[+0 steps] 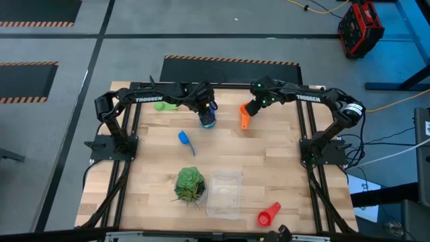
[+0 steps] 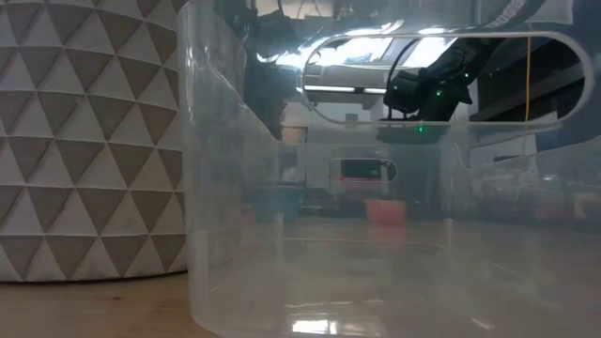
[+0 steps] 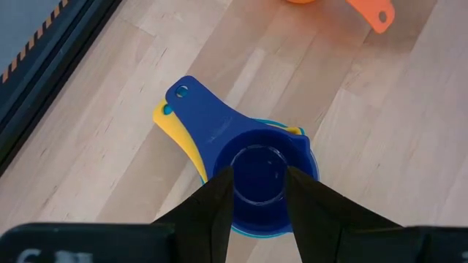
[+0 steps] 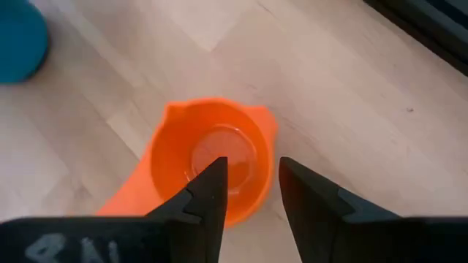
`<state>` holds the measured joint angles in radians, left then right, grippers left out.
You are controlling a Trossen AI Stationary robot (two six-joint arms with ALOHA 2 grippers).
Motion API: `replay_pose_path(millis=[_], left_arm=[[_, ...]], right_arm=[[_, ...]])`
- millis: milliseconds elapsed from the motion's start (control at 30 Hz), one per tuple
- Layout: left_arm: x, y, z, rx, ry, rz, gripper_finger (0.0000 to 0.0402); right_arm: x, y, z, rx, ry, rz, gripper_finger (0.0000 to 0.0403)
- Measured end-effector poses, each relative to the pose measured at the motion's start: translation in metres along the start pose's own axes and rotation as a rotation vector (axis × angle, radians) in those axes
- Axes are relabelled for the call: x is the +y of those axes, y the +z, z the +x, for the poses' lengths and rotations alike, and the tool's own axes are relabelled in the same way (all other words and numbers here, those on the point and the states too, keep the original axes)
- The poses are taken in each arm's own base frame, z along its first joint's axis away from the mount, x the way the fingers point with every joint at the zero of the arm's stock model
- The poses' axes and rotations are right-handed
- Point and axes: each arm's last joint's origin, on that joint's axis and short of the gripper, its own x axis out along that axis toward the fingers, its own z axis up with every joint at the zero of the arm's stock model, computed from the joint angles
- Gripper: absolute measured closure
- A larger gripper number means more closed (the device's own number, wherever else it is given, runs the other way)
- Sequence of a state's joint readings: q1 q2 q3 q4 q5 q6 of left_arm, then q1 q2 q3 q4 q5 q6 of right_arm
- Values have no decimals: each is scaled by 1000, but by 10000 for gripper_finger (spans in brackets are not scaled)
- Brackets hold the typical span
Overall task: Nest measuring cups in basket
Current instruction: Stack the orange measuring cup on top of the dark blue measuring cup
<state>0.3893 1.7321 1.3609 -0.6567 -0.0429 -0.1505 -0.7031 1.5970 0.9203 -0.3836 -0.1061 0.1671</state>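
A dark blue measuring cup (image 3: 256, 164) sits nested in a light blue cup (image 3: 311, 172) and a yellow cup (image 3: 179, 135) near the table's far edge. My left gripper (image 3: 259, 175) hovers over this stack (image 1: 209, 123), open, one finger over each side of the bowl. The orange cup (image 4: 208, 157) stands upright to its right. My right gripper (image 4: 252, 164) is open above it, one finger over the bowl and one outside its rim. A green cup (image 1: 164, 105), a blue cup (image 1: 185, 139) and a red cup (image 1: 267, 216) lie apart on the table. The clear basket (image 1: 225, 195) stands near the near edge.
The green leafy ball (image 1: 190, 185) in its patterned pot (image 2: 84, 141) stands just left of the basket. The basket's wall (image 2: 235, 188) fills the low view. Bare wood lies between the cups at the far side and the basket.
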Motion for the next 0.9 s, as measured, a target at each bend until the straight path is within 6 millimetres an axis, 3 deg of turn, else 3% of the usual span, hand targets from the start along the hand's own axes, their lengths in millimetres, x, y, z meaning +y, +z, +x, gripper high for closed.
replay_pose_path(millis=[233,567,900], left_arm=[[0,0,0,0,0,0,286],[0,0,0,0,0,0,286],[0,0,0,-1,0,1,286]], right_arm=[[-2,0,2,1,-34,14,273],[-6,-6,28,65,-44,-9,281],[-6,-8,33,82,-38,-79,390]])
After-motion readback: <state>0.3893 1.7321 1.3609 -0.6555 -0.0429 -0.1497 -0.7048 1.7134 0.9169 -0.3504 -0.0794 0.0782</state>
